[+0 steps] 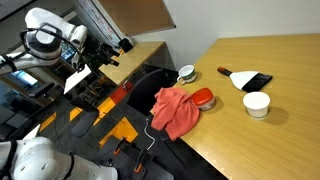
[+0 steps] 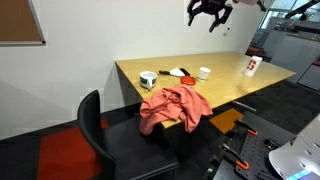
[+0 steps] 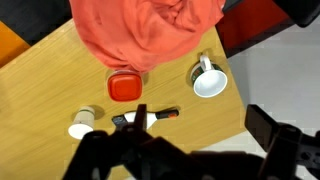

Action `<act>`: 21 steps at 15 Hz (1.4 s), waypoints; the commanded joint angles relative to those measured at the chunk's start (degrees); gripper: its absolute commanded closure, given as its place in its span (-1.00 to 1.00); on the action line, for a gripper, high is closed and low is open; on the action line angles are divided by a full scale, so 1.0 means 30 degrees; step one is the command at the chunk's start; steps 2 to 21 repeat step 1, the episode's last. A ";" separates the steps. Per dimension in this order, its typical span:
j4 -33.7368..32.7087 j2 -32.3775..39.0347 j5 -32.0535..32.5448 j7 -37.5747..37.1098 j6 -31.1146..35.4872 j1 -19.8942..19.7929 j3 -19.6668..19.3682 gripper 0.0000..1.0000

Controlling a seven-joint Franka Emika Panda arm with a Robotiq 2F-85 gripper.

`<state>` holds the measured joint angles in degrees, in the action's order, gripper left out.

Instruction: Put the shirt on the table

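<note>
A salmon-pink shirt (image 1: 175,110) lies crumpled over the near edge of the wooden table (image 1: 270,140), partly hanging off toward a black chair (image 2: 95,125). The shirt also shows in an exterior view (image 2: 172,108) and at the top of the wrist view (image 3: 145,30). My gripper (image 2: 210,14) hangs high above the table, well away from the shirt. It is open and empty. Its dark fingers frame the bottom of the wrist view (image 3: 200,130), and it also shows in an exterior view (image 1: 114,58).
On the table are a red container (image 3: 124,86) next to the shirt, a white mug (image 3: 209,79), a white cup (image 3: 82,122) and a black-and-white tool with a black-and-red handle (image 3: 150,117). A red-and-white cup (image 2: 252,66) stands at the far end.
</note>
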<state>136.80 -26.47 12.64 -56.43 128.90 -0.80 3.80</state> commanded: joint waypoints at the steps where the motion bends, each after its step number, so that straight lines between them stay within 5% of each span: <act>1: 0.0073 -0.0646 -0.1234 0.1667 -0.1406 -0.0259 0.0142 -1.00; 21: 0.0073 -0.0646 -0.1234 0.1667 -0.1406 -0.0259 0.0142 -1.00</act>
